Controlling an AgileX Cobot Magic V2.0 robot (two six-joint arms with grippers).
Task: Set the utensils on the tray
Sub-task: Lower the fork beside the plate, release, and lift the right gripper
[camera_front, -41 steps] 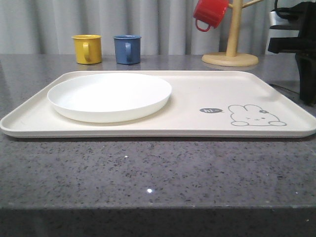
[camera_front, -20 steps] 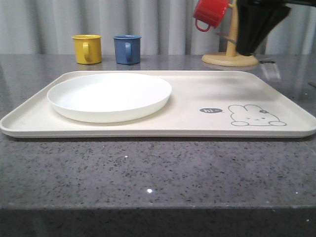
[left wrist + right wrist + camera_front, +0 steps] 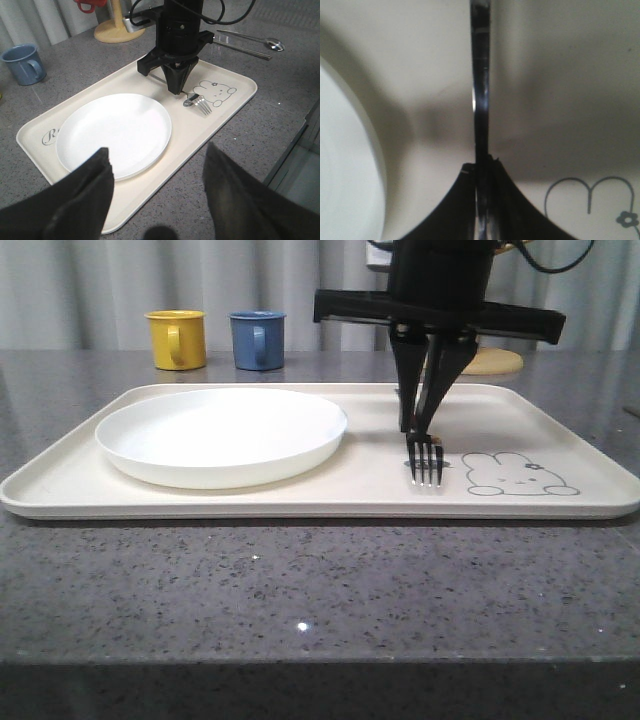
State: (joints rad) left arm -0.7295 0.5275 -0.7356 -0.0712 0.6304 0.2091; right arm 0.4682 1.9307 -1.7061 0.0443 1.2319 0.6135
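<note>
Silver fork (image 3: 425, 458) on cream tray (image 3: 560, 430), beside rabbit drawing (image 3: 518, 475).

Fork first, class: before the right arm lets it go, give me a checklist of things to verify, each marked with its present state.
1. Right end effector shut on the fork: ok.
2. Fork over the tray, between plate and rabbit drawing: ok.
3. Fork resting flat on the tray: cannot tell.
4. Left end effector open and away from the drop spot: ok.
5. Spoon and chopsticks on the tray: not ok; they lie on the counter.
</note>
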